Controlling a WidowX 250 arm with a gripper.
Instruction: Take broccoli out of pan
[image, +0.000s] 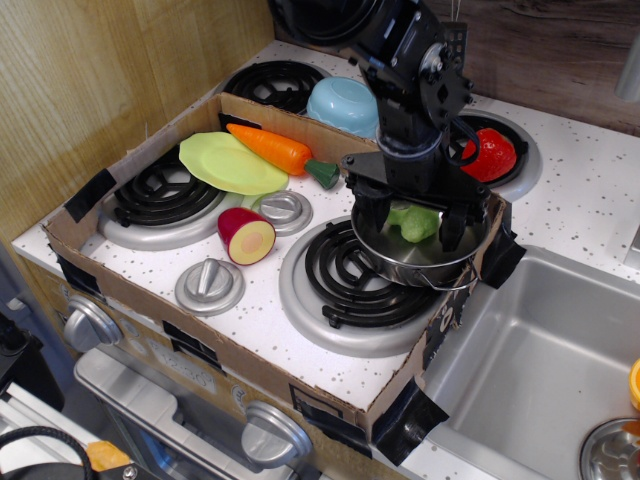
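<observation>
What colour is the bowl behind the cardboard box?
The bowl is light blue, lying upside down; the single observation.image view shows it clearly.

1 broccoli (412, 221), 1 pan (420, 255), 4 burners (350, 275)

The pan (420, 255) sits on the burner (355, 280) at the front right of the stove, near the right wall of the cardboard tray (250, 365). The broccoli (412, 220) lies inside the pan. The gripper (412, 218) hangs directly above the pan, one finger on each side of the broccoli. The sink (530, 370) lies right of the tray. The plate (230, 162) and carrot (275, 148) lie toward the rear left; the bowl (343, 103) sits behind the tray's rear wall.
</observation>
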